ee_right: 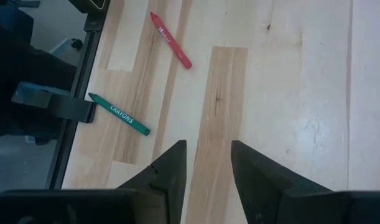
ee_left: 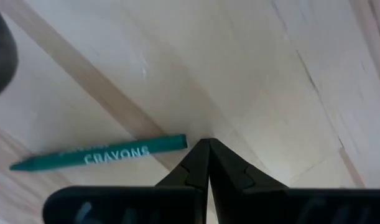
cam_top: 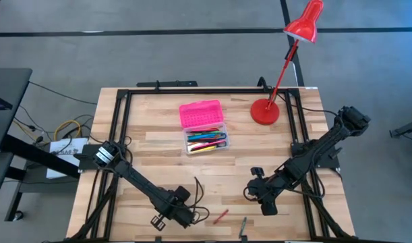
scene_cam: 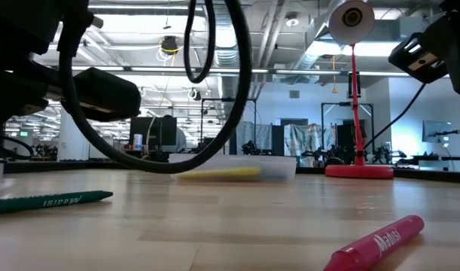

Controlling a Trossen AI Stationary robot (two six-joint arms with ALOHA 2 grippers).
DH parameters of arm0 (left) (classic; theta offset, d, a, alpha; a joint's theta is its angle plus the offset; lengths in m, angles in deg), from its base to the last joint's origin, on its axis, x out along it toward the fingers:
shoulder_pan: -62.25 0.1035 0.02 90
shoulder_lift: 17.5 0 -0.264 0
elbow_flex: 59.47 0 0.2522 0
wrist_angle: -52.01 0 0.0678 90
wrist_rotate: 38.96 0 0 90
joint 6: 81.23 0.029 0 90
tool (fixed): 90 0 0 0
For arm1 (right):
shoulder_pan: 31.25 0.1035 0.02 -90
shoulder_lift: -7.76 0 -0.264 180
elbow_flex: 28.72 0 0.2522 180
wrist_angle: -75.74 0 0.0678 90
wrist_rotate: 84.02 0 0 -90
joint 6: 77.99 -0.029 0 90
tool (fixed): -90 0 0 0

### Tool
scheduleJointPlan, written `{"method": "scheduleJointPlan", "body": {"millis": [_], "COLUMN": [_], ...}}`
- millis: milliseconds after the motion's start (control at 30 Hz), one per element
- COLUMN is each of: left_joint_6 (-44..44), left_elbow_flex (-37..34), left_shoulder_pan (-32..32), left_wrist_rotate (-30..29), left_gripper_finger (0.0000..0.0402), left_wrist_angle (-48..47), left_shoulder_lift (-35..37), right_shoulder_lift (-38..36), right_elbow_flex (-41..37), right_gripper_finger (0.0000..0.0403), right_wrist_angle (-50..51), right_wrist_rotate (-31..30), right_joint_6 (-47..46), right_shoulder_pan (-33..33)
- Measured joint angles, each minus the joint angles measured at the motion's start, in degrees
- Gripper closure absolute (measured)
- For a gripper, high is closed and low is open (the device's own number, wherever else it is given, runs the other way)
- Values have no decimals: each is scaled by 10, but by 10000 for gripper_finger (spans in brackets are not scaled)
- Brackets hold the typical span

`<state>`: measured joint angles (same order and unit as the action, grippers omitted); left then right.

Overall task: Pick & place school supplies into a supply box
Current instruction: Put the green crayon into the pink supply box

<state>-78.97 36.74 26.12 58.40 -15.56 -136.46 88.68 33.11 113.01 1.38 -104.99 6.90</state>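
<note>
Where the wooden table [cam_top: 158, 145] fills the high view inside its black frame, the red desk lamp [cam_top: 286, 61] stands at the far right, its round base just right of the supply box [cam_top: 204, 127]. The box sits at the table's far middle, its pink lid hinged open away from the arms and its clear base holding a bundle of coloured pens and markers [cam_top: 207, 142].

The left arm reaches in from the left edge to the near middle of the table, and the left gripper [ee_left: 208, 147] hangs there with its two dark fingers pressed together, nothing between them; the wood shows bare at its tip. The right arm comes in from the right edge, and the right gripper [ee_right: 208, 152] hovers near the table's near centre-right with its fingers spread apart and empty.

Three crayons lie loose on the near edge. The red crayon [cam_top: 221, 216] lies just right of the left gripper. One green crayon [cam_top: 243, 226] lies a little farther right, nearer the table's edge; in the left wrist view another green one lies just beside the closed fingertips, apart from them.
</note>
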Motion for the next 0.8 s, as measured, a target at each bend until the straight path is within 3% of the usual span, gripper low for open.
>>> {"method": "scheduleJointPlan", "body": {"millis": [800], "left_joint_6": [-95], "left_elbow_flex": [-3], "left_shoulder_pan": [6], "left_wrist_rotate": [-71], "left_gripper_finger": [401], "left_wrist_angle": [16], "left_shoulder_lift": [-1], "right_shoulder_lift": [0], "right_elbow_flex": [0], "right_gripper_finger": [285], "right_wrist_angle": [-4], "right_wrist_rotate": [0], "right_joint_6": [0], "right_shoulder_pan": [0]}}
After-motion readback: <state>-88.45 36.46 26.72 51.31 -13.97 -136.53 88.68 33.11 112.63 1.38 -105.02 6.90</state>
